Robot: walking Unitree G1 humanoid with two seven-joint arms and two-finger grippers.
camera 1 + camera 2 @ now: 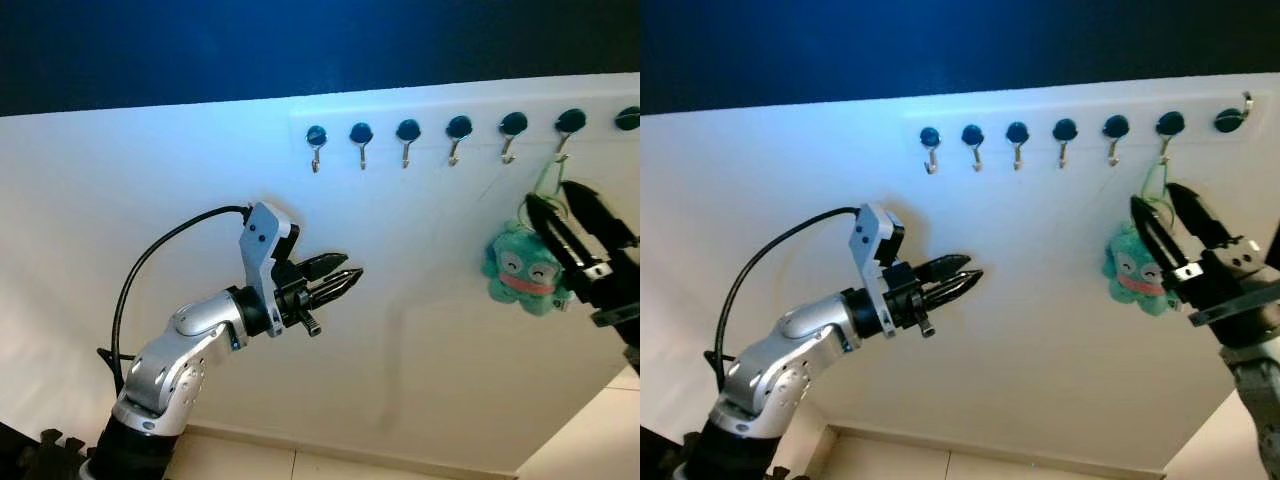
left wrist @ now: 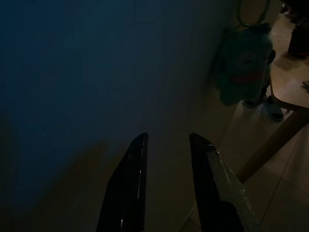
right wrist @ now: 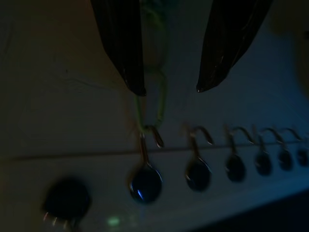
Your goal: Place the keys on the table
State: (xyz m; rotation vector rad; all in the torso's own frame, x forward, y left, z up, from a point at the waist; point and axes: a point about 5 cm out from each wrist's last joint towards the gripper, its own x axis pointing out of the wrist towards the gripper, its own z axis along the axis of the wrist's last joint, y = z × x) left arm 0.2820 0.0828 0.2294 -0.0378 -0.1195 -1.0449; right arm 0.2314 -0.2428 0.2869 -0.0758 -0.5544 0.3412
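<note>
A: Keys? Green loop (image 3: 153, 104) hangs on hook (image 1: 1163, 150); plush charm (image 1: 1133, 270) dangles below hook.

B: Right gripper (image 1: 1167, 210) unclenched, straddling loop below hook, poised to lift off. Left gripper (image 1: 346, 276) nearly closed, empty, well left of hook.

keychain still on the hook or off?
On: the green loop hangs from its hook, right pincer open around it.

Both eye views look down at a white wall (image 1: 420, 380) with a row of hooks (image 1: 408, 140) (shared scene). The right wrist view sits close under those hooks (image 3: 145, 159); the left wrist view faces the wall, dim.
</note>
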